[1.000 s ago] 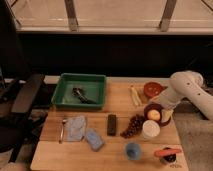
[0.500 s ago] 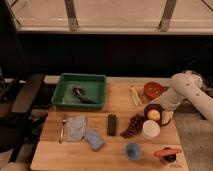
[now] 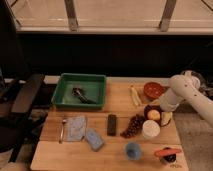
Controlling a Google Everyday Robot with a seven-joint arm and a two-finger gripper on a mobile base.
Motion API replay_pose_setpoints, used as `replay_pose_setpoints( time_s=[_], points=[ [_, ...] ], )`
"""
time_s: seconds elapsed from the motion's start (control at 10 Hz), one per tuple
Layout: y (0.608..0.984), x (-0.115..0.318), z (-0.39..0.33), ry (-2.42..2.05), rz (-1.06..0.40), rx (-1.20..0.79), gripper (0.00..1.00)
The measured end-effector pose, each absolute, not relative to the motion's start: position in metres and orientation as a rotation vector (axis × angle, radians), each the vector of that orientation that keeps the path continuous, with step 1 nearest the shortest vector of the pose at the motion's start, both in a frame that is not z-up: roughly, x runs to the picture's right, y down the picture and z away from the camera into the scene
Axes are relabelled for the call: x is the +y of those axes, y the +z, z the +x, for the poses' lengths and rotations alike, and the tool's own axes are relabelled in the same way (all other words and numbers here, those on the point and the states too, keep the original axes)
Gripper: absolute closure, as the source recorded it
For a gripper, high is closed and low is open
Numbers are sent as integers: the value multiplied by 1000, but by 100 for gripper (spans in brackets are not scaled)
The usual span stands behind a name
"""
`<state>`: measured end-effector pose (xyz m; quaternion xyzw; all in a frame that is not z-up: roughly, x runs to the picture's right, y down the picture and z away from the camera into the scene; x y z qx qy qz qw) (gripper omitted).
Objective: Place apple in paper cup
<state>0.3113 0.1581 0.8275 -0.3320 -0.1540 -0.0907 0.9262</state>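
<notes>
The apple (image 3: 153,115) is small, round and yellowish. It sits in a dark bowl at the right side of the wooden table (image 3: 55,155). The white arm reaches in from the right. The gripper is part open above the apple, just behind and above the rim of the white paper cup (image 3: 150,129). The cup stands upright, right of the dark grape bunch (image 3: 132,126).
A reddish-brown bowl (image 3: 153,90) stands behind the gripper. A blue cup (image 3: 132,150) and an orange carrot (image 3: 167,152) lie near the front edge. A green tray (image 3: 65,92), a black bar (image 3: 112,124), a blue sponge (image 3: 94,139), a cloth (image 3: 76,127) and a spoon (image 3: 63,129) lie to the left.
</notes>
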Motion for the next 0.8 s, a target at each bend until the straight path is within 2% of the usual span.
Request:
replay_pose_setpoints(
  time_s=[0.2, 0.3, 0.4, 0.6, 0.8],
  points=[
    [832, 164, 309, -183, -697, -324, 26],
    [833, 167, 310, -179, -704, -327, 33],
    [834, 170, 310, -176, -709, -330, 45],
    [834, 171, 309, -176, -712, -333, 60],
    [831, 171, 311, -175, -708, -330, 84]
  ],
)
